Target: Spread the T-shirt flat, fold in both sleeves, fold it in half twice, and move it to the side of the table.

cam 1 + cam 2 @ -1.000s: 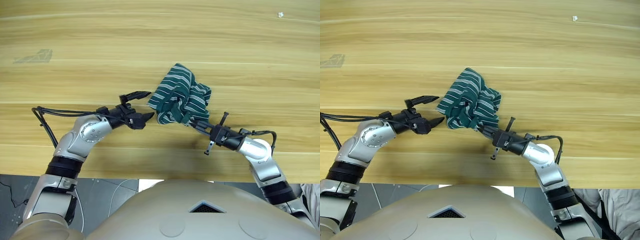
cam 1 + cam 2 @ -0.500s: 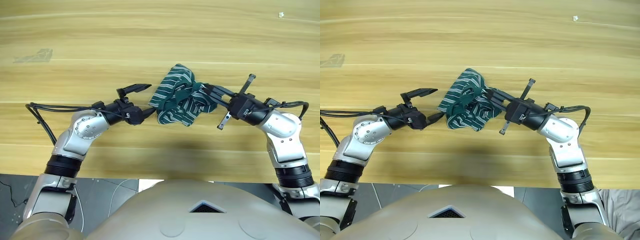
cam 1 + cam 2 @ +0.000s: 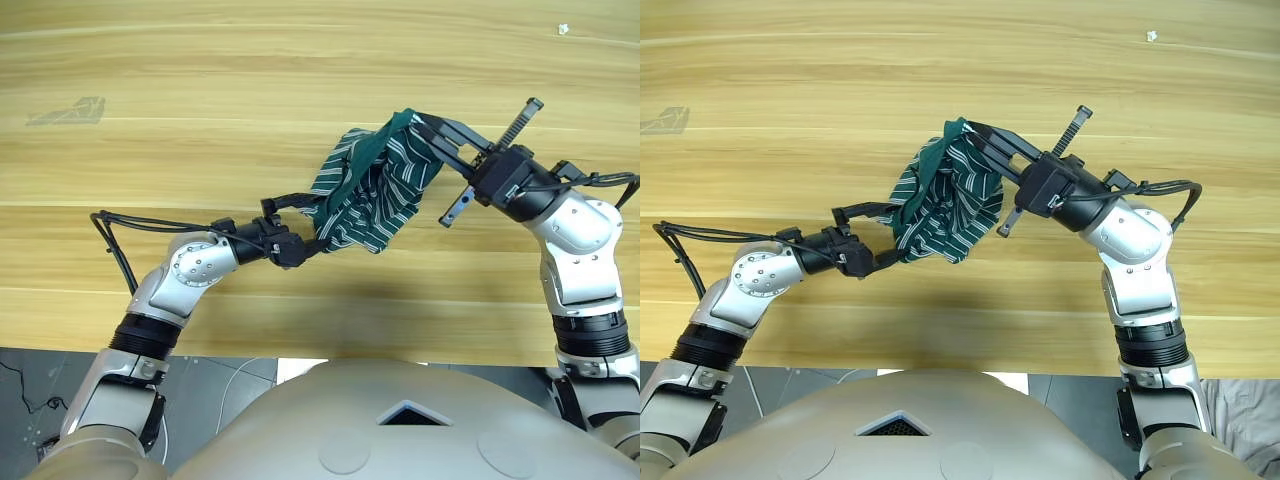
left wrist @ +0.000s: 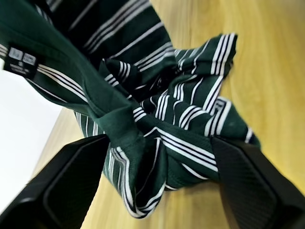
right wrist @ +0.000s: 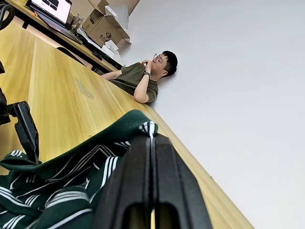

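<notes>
Crumpled green striped T-shirt (image 3: 372, 195) over wood-grain table (image 3: 200, 90), right gripper (image 3: 420, 122) pinched tight on its plain green edge, left wrist view reveals left gripper (image 4: 159, 143) splayed wide around lower folds

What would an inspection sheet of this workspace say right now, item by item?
Surface: wooden table, light planks.
Job's things: green striped T-shirt, crumpled, one edge held up, not spread.
Clutter: small white scrap far right; grey patch far left.
Pincers: right pincer shut on the T-shirt's raised edge; left pincer open, fingers either side of the lower bunch.
Cables: black cables loop beside both arms.
Surroundings: cardboard boxes and a laptop near a white wall.
</notes>
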{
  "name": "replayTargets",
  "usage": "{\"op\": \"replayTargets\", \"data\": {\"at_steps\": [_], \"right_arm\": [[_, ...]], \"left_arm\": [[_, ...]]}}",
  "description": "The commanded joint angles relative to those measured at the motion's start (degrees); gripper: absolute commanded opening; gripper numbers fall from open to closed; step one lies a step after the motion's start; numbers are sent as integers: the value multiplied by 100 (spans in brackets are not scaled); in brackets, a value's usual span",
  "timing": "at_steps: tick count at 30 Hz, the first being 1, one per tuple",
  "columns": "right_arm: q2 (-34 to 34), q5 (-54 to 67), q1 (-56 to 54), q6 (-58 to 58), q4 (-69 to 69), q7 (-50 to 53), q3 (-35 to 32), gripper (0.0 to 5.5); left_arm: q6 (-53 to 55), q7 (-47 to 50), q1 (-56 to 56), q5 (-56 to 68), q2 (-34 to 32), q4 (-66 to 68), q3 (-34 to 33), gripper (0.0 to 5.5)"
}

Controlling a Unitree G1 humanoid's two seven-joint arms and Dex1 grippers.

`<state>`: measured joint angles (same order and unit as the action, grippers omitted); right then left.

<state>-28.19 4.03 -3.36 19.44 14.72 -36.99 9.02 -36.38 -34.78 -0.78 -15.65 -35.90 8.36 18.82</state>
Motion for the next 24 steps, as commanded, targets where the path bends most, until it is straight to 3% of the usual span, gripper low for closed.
{"op": "replayTargets", "data": {"at_steps": [1,24], "right_arm": [[-51,-74,-49,-29,69,14,-69,0],[55,-377,-3,223,-146,173,62,0]], "left_arm": [[-80,231,-169,-177,61,85,-76,380],[-344,536,-404,-409,64,485,-121,6]]}}
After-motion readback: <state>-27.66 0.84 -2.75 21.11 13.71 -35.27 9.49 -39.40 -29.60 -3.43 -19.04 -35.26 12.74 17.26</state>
